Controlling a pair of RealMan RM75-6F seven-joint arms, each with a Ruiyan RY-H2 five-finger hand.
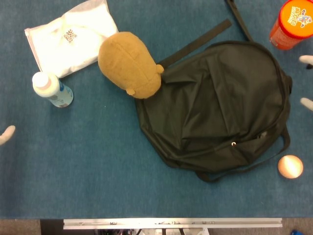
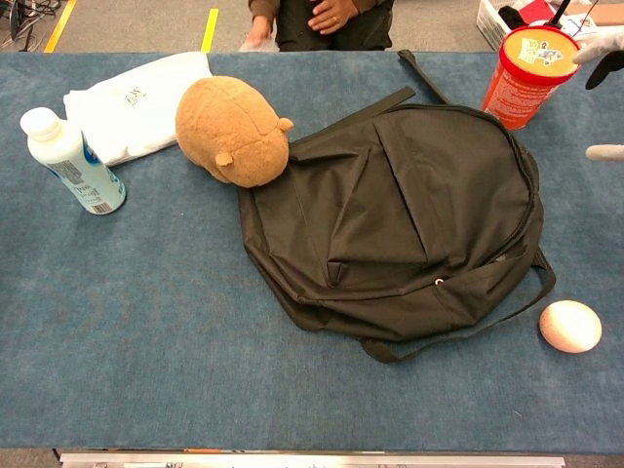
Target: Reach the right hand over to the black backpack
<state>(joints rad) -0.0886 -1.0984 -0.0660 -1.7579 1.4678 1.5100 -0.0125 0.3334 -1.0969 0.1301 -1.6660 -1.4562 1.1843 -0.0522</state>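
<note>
The black backpack point(image 1: 220, 107) lies flat on the blue table, right of centre, its straps trailing toward the far edge and a zipper pull near its front. The chest view shows the backpack point(image 2: 409, 214) the same way. Only the pale fingertips of my right hand point(image 1: 306, 60) poke in at the right edge, spread apart, just right of the backpack and not touching it. In the chest view the right hand point(image 2: 597, 51) hovers by the orange canister. One fingertip of my left hand point(image 1: 6, 134) shows at the left edge, far from the backpack.
A brown plush toy point(image 1: 128, 63) leans on the backpack's upper left. A white packet point(image 1: 68, 36) and a white bottle point(image 1: 51, 89) lie at the left. An orange canister point(image 1: 292, 22) stands at the far right, a pale egg-shaped ball point(image 1: 290, 166) at the near right. A person point(image 2: 322, 15) sits behind the table.
</note>
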